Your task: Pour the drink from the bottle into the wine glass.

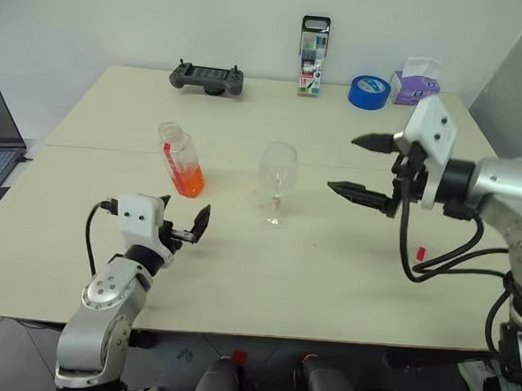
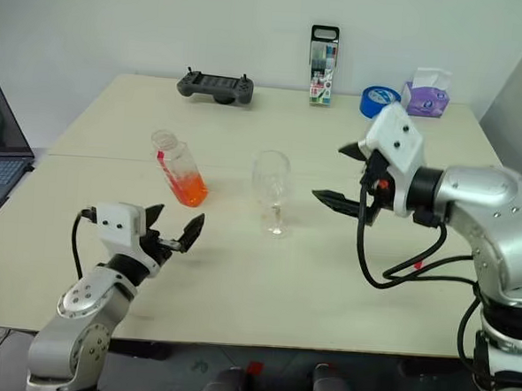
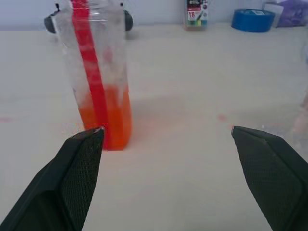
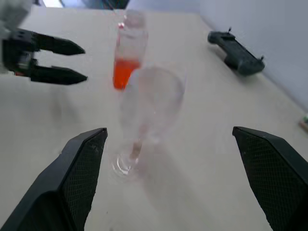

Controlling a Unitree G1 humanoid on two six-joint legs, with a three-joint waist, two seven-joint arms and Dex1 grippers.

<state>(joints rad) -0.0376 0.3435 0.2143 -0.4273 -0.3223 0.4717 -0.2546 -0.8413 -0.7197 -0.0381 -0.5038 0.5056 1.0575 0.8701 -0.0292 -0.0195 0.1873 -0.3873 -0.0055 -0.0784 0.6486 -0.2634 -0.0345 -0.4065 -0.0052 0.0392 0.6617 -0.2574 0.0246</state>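
Orange drink (image 1: 190, 182) sits in the uncapped bottle (image 1: 180, 159); wine glass (image 1: 276, 180) empty. Both claws, left (image 1: 185, 226) and right (image 1: 362, 168), gape, released; grasping and pouring remain.

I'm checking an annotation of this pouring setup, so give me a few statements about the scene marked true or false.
1. The bottle has no cap on it. True.
2. The wine glass is half full of orange drink. False: it is empty; the drink is in the bottle.
3. The left pincer grips the bottle. False: it is open, short of it.
4. The right pincer is open beside the glass. True.
5. The blue tape roll lies next to the bottle. False: it sits at the table's far edge.
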